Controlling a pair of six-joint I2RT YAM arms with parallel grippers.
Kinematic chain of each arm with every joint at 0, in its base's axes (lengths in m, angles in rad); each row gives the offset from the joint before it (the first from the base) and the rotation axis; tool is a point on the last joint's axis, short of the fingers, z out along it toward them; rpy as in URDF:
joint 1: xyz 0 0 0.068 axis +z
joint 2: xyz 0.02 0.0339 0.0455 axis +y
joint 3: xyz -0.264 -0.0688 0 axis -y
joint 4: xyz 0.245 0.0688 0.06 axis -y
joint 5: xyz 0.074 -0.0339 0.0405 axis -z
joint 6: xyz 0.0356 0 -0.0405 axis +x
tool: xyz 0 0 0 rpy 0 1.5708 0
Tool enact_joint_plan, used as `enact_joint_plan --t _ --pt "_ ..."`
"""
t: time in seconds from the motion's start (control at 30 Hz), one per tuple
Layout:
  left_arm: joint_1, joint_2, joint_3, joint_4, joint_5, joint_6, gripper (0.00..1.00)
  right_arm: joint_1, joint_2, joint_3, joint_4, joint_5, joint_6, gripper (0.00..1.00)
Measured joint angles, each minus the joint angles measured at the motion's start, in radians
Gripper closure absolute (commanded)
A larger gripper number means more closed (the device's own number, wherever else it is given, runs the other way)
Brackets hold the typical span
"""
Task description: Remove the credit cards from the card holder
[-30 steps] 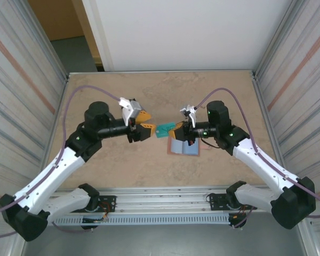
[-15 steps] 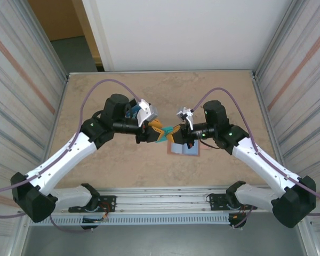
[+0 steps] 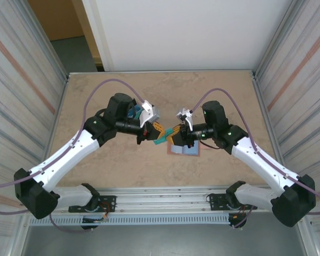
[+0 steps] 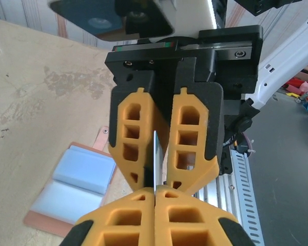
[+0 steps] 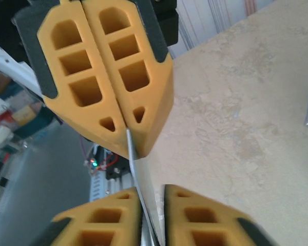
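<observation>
Tan, stone-patterned table (image 3: 100, 104) between corrugated side walls, with a pale panel beyond its far edge; above the middle of the table the two grippers meet tip to tip, well off the surface; between them stands one teal credit card (image 3: 161, 140), on edge, seen as a thin line in both wrist views; its long axis runs left to right across the table, along the line that joins the two arms; the left gripper (image 3: 156, 134) is clenched on the card's left end, fingers pressed flat on both faces; the right gripper (image 3: 173, 135) has its jaws parted, the card's other end lying in the gap against one finger rather than pinched, so the hold appears to rest with the left arm alone; the card holder (image 3: 188, 150) lies spread open and flat on the table, blue-grey pockets up, just below the right gripper and toward the near edge, nearer the right arm than the left; by my reading the card is out of the holder and mid-handover; the coming move turns on that axis: the two grippers must part along the card's length, left and right, since a sideways pull would drag it across the open fingers
</observation>
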Motion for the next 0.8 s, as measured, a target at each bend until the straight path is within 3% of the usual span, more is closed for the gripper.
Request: enact_joint_plan --t 0.03,0.13,0.3,0.5,0.8 --pt "0.000 0.000 0.000 0.000 -0.013 0.000 1.00 0.000 0.000 0.000 -0.002 0.003 0.002 0.40" --pt "0.000 0.000 0.000 0.002 -0.074 0.005 1.00 0.000 0.000 0.000 -0.003 0.016 0.001 0.30" --pt "0.015 -0.005 -0.028 0.032 -0.203 0.023 1.00 -0.018 -0.005 -0.001 0.016 0.076 0.016 0.23" --pt "0.125 -0.007 -0.070 0.081 -0.343 0.026 1.00 -0.035 -0.037 -0.012 0.031 0.190 0.054 0.15" --pt "0.238 0.059 -0.093 0.182 -0.436 0.043 1.00 -0.047 -0.051 -0.030 0.040 0.376 0.110 0.05"
